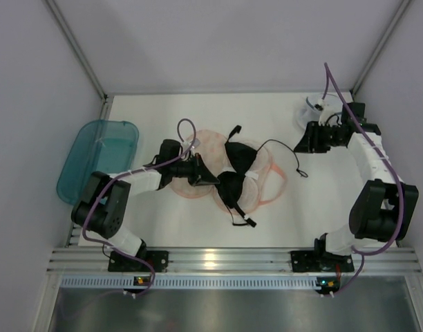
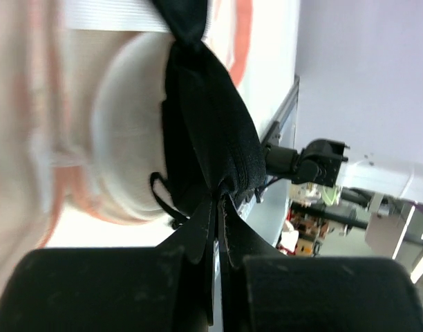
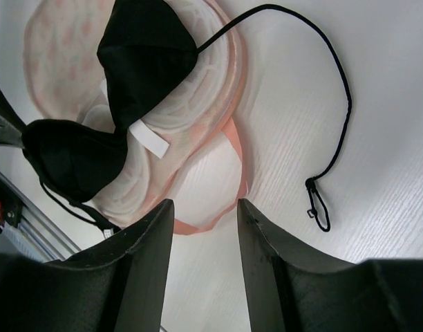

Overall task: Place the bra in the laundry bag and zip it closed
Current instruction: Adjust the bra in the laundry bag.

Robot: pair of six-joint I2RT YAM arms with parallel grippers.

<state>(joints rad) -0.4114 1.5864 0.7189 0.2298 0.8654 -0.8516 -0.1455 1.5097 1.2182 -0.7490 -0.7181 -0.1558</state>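
The laundry bag [image 1: 211,142] lies open in the middle of the table, its pale inner cups facing up. The black bra [image 1: 240,158] lies across it, one strap [image 1: 284,149] trailing right onto the table. My left gripper [image 1: 211,178] is shut on the edge of the bra's nearer cup; in the left wrist view the bra [image 2: 204,117] hangs from the pinched gripper [image 2: 218,204] over the bag [image 2: 121,138]. My right gripper [image 1: 301,138] is open and empty, right of the bag. Its wrist view shows the bra [image 3: 146,41], the bag [image 3: 204,104] and its pink loop [image 3: 238,155] beyond the gripper [image 3: 204,207].
A teal plastic bin [image 1: 97,159] stands off the table's left edge. A translucent white round tub [image 1: 315,107] sits at the back right, behind the right arm. An aluminium rail [image 1: 218,259] runs along the near edge. The bra's strap hook [image 3: 318,207] lies on the bare table.
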